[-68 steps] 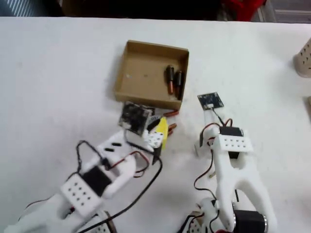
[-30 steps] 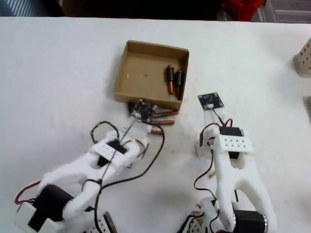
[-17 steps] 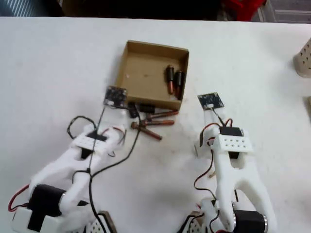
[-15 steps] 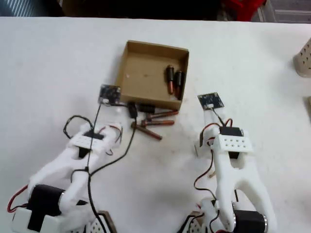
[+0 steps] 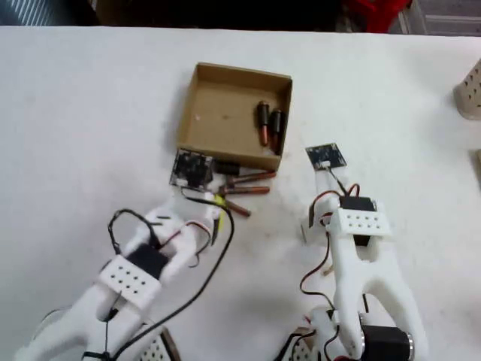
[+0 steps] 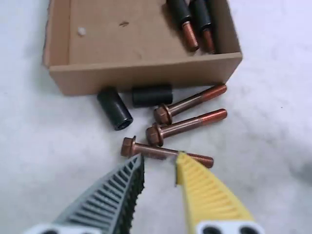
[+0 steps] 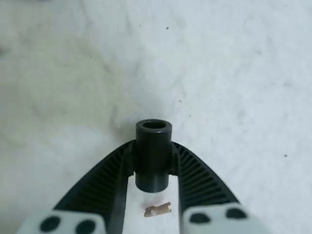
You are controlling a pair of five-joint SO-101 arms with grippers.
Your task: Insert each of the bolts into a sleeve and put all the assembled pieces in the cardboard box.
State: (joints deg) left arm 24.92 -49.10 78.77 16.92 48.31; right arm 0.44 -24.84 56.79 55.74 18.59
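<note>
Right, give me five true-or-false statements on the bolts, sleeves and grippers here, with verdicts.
1. Three bolts lie on the table outside the cardboard box. True.
2. The cardboard box is empty. False: two assembled pieces lie in it.
3. The right gripper is shut on a sleeve. True.
4. The left gripper grips a bolt. False: it is open, the nearest bolt running crosswise past both its tips.
5. The two loose sleeves lie inside the box. False: they lie on the table, beside the box's outer wall.
</note>
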